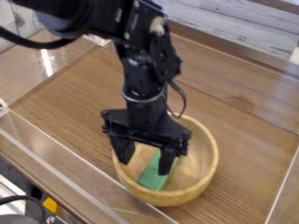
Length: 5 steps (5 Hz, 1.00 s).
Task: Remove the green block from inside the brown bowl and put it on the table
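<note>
Wood-grain counter (70, 96) carries the brown bowl (208, 166); wide-open, empty fingers (121, 149) straddle the green block (155, 178), probably light, rigid, best pinched across its narrow width.

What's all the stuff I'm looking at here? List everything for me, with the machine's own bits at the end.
green block: one, bright green, lying inside the bowl, partly hidden by the gripper
brown bowl: one, light tan wood, on the table near the front edge
table: one, brown wood grain with darker streaks
clear walls: see-through, edging the table
gripper: one, black, open, pointing down into the bowl over the block
robot arm: one, black, reaching in from the upper left
</note>
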Motion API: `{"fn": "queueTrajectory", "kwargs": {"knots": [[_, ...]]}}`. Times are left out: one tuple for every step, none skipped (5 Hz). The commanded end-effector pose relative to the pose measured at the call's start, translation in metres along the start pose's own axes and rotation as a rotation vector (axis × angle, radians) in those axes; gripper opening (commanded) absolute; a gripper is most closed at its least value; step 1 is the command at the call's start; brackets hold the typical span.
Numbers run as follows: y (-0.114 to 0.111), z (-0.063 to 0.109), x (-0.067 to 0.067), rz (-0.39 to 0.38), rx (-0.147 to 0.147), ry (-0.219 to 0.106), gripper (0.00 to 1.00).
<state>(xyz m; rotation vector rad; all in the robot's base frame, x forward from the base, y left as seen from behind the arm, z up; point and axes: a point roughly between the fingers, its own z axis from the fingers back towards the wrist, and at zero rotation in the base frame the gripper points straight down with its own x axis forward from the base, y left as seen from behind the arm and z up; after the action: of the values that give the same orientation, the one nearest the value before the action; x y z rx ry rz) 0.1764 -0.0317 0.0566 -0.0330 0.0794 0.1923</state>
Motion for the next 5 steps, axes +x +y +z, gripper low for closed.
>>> {"fn": "queueTrajectory", "kwargs": {"knots": [[-0.0059,-0.0005,0.0055,-0.005,-0.009,-0.020,1.00],[-0.0071,-0.0027,0.0069,-0.011,-0.015,-0.022,1.00],[-0.0074,-0.0046,0.0080,-0.014,-0.019,-0.022,1.00],[-0.0076,-0.0061,0.0090,-0.016,-0.023,-0.023,1.00],[-0.0075,-0.0075,0.0100,-0.018,-0.027,-0.023,1.00]]}}
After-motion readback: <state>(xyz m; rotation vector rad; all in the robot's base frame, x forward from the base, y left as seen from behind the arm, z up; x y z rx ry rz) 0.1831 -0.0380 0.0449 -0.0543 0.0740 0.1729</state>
